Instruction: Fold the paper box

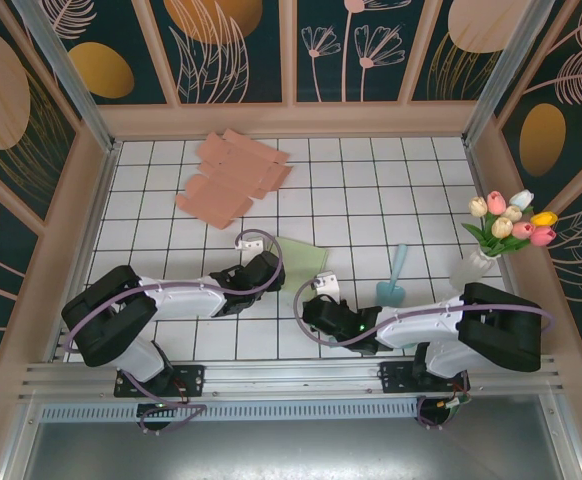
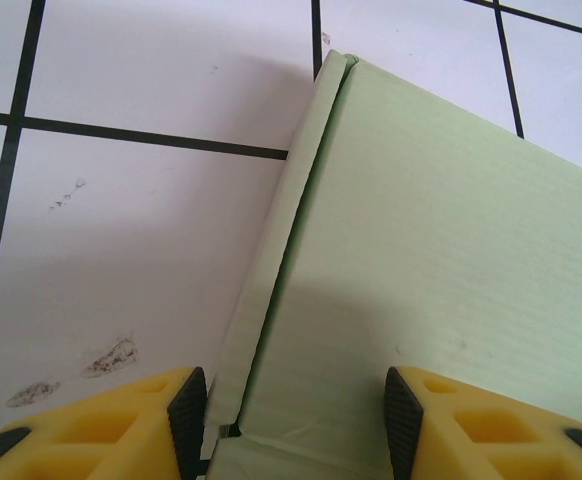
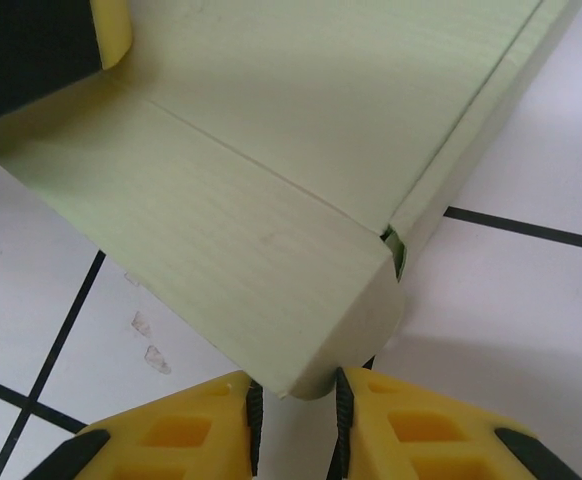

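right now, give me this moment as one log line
left gripper: open over paper box wall | right gripper: shut on its corner

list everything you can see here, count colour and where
paper box: one, light green, part-folded, table centre
card sheets: one pile, count unclear, pink, far left of centre
utensil: one, teal, right of the box
tulips: one bunch, pink, white, yellow, in a clear vase, right edge
table: one, white tiles, black lines
left arm: white and black, jaws open astride the box's side
right arm: same colours, jaws pinching a box corner
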Motion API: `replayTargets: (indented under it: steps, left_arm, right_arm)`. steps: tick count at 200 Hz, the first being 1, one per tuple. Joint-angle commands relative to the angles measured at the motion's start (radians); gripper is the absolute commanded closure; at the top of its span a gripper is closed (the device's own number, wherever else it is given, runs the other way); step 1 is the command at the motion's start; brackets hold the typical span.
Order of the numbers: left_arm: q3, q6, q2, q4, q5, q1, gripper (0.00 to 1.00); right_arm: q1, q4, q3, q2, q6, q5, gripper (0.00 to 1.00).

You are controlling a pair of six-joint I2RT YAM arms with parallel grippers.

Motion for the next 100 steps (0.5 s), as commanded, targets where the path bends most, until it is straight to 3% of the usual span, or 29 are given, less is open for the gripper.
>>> replayTargets:
  steps: [1, 50, 100]
  left_arm:
    - [-0.034, 0.032, 0.059, -0.161, 0.019, 0.0, 0.49]
    - [-0.032, 0.033, 0.061, -0.169, 0.007, 0.0, 0.49]
    - [-0.028, 0.043, 0.078, -0.173, -0.01, 0.0, 0.49]
  right_arm:
    - [0.008, 0.044, -0.005, 0.004, -0.034, 0.042, 0.72]
    - [0.008, 0.104, -0.023, -0.076, 0.002, -0.064, 0.57]
    - [-0.003, -0.01, -0.024, -0.209, 0.121, -0.017, 0.52]
